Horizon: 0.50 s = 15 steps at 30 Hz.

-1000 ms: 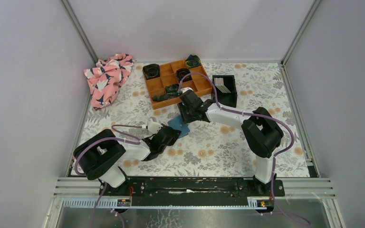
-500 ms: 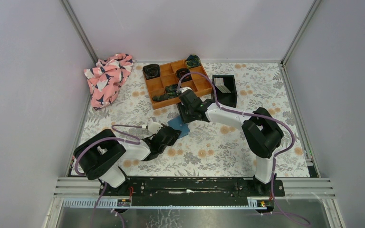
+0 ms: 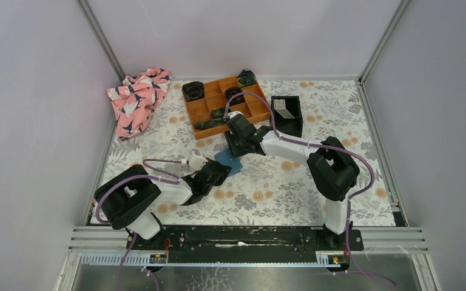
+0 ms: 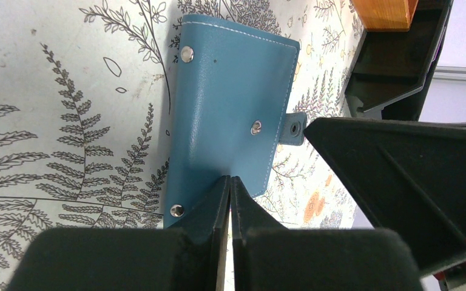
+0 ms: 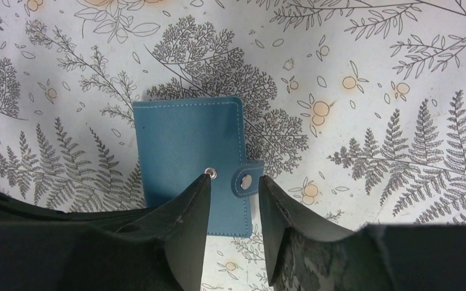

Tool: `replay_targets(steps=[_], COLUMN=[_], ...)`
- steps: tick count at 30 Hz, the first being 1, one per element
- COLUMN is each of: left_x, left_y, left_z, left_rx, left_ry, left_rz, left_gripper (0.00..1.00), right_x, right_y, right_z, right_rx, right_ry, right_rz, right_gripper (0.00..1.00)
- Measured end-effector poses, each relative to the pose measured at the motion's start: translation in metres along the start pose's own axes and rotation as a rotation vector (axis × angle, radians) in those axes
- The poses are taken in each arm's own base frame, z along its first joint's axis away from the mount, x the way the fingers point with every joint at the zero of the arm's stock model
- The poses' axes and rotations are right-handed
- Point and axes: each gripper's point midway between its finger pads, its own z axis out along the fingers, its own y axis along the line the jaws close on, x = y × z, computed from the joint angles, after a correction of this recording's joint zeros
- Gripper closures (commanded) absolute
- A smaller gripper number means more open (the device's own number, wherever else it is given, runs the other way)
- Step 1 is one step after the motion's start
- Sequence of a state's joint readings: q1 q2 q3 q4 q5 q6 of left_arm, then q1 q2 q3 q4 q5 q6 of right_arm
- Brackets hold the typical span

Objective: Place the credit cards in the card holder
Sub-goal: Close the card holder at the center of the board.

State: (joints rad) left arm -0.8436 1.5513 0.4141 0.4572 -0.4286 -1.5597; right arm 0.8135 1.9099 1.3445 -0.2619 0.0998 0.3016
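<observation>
Card holder [image 3: 229, 160], teal-blue and folded shut, lies on the fern-and-flower printed counter [image 3: 267, 188], a little left of the middle and just on the near side of the orange compartment tray [image 3: 198, 113]. The left pincer [image 3: 218, 173] reaches in low from the near left; in the left wrist view its two fingers are pressed together, with only a thin line between them. Their tips [image 4: 229, 180] meet the near edge of the holder [image 4: 230, 109], but I cannot tell whether any of the cover is pinched between them. The right pincer [image 3: 233, 148] comes from the far right side, and its camera looks straight down on the holder [image 5: 188, 145]. Its fingers stand apart [image 5: 233, 179], one by the metal snap stud [image 5: 211, 173], the other just right of the strap tab [image 5: 247, 180] that sticks out from the holder's right edge. Whether they touch the holder cannot be told. Pale credit cards [image 3: 284, 109] rest inside the small black square bin [image 3: 297, 124], to the right of the tray and well apart from the holder. Pink patterned cloth [image 3: 136, 97] lies bunched at the far left corner.
</observation>
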Motion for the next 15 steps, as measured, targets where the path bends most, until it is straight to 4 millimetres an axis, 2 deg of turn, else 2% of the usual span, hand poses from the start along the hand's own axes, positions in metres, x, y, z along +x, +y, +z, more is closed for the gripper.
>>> replay_targets(steps=[11, 15], left_x=[0.0, 0.0], left_y=[0.0, -0.001], left_z=[0.0, 0.0], left_rx=[0.0, 0.002], left_ry=[0.0, 0.002], left_rz=[0.0, -0.003], left_gripper=[0.93, 0.93], right_x=[0.011, 0.012], right_y=[-0.003, -0.004], right_z=[0.015, 0.015], right_rx=[0.019, 0.024], right_ry=[0.039, 0.042], right_rz=[-0.012, -0.014], right_gripper=[0.71, 0.71])
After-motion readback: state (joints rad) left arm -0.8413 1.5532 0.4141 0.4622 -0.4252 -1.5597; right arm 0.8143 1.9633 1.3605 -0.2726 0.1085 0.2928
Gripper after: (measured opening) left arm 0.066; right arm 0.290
